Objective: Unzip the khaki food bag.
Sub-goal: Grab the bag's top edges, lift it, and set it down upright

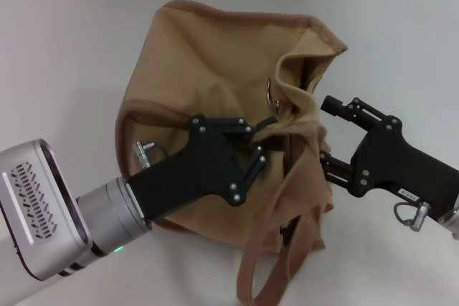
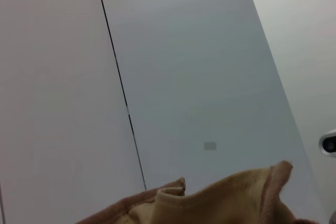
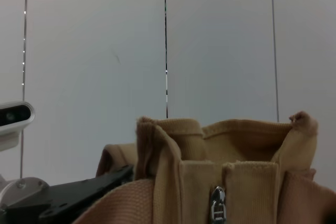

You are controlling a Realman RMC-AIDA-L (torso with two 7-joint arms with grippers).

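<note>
Two grippers close in on the khaki food bag [image 1: 215, 77], which slumps in the middle of the pale table [image 1: 57, 62], its mouth turned toward the robot's right side. Farthest left in the head view is the silver casing of the left arm [image 1: 43, 213], cut off by the frame edge. From it the left gripper [image 1: 267, 134] reaches across the bag's flank, hiding much of the canvas; its black fingers [image 1: 247, 128] have come together on a bunched fold of fabric at the bag's rim, though whether the zipper tape is inside that pinch cannot be made out. Just beyond the pinch a metal ring [image 1: 271, 94] peeks out of the folds, half buried. One fabric handle [image 1: 283, 249] trails down off the near edge of the picture. Further right, the right gripper [image 1: 320, 130] has its jaws spread apart, one finger above and one below the crumpled edge of the bag, touching or nearly touching it.

The left wrist view catches only a scrap of the bag's rim against the wall [image 2: 184, 77]. The right wrist view shows the silver zipper pull [image 3: 217, 205] low on the bag's end, partly cut off.
</note>
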